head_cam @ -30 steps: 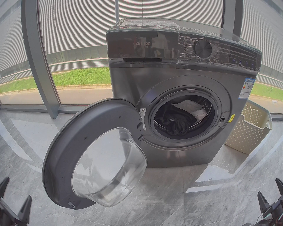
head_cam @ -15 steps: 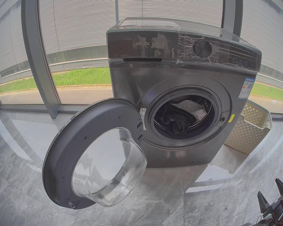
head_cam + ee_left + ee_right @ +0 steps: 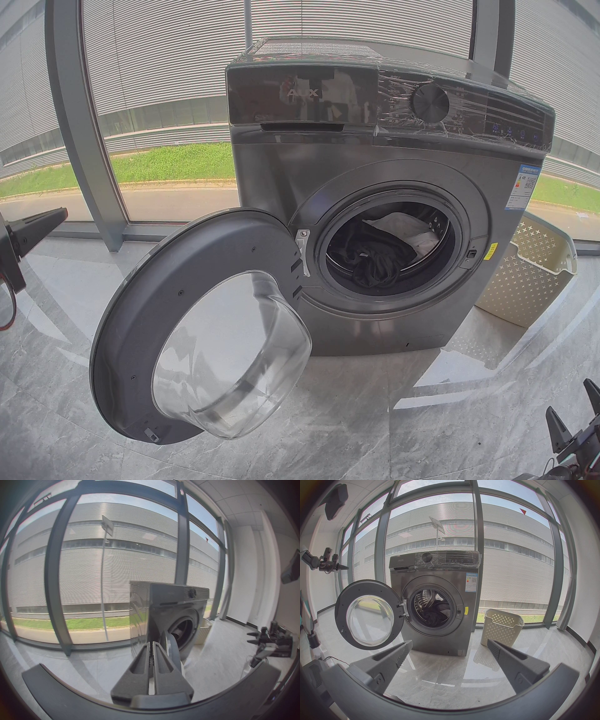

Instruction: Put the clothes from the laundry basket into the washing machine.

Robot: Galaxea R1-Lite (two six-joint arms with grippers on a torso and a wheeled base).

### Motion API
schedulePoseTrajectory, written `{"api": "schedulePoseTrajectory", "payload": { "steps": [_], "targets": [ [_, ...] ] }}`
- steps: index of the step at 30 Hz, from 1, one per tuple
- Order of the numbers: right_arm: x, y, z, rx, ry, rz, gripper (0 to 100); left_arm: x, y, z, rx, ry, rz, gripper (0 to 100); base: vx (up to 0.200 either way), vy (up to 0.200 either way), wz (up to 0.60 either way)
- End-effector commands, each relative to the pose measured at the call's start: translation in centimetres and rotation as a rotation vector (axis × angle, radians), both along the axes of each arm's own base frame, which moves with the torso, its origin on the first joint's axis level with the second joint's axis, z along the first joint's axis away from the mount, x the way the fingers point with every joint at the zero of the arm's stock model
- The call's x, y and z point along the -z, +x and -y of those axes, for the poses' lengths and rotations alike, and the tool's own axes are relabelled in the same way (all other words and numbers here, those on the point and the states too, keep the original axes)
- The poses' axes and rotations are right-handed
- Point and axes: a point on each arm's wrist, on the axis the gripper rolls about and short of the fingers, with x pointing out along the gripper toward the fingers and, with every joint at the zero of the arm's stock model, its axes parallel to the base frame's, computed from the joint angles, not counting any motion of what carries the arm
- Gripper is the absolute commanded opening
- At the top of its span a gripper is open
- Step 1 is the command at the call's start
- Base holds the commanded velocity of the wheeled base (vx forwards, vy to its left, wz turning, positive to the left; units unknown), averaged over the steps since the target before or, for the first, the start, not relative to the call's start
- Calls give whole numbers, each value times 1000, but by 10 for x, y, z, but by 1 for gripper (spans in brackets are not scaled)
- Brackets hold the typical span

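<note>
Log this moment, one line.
grey front-loading washing machine: round door open, dark and white clothes inside | left pincer: shut | right pincer: open

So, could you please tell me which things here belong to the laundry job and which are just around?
Belongs to the job: washing machine; its open door; clothes in the drum; laundry basket beside the machine; left gripper; right gripper.

Just around: window frame; grass outside; floor.
</note>
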Motion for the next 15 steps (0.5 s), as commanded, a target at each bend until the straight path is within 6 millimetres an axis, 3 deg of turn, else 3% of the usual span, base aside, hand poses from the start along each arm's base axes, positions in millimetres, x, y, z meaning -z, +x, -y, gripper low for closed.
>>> {"api": "schedulePoseTrajectory", "payload": {
  "steps": [1, 5, 11, 15],
  "targets": [
    [0, 0, 0, -1, 0, 0, 100, 19, 2, -19, 36, 27, -35, 0, 0, 0, 0],
    [0, 0, 0, -1, 0, 0, 100, 20, 1, -23, 57, 22, -37, 0, 0, 0, 0],
    [0, 0, 0, -1, 0, 0, 100, 49, 12, -45, -42, 68, -102, 0, 0, 0, 0],
    [0, 0, 0, -1, -2, 0, 100, 72, 10, -47, -31, 106, -141, 0, 0, 0, 0]
  ]
}}
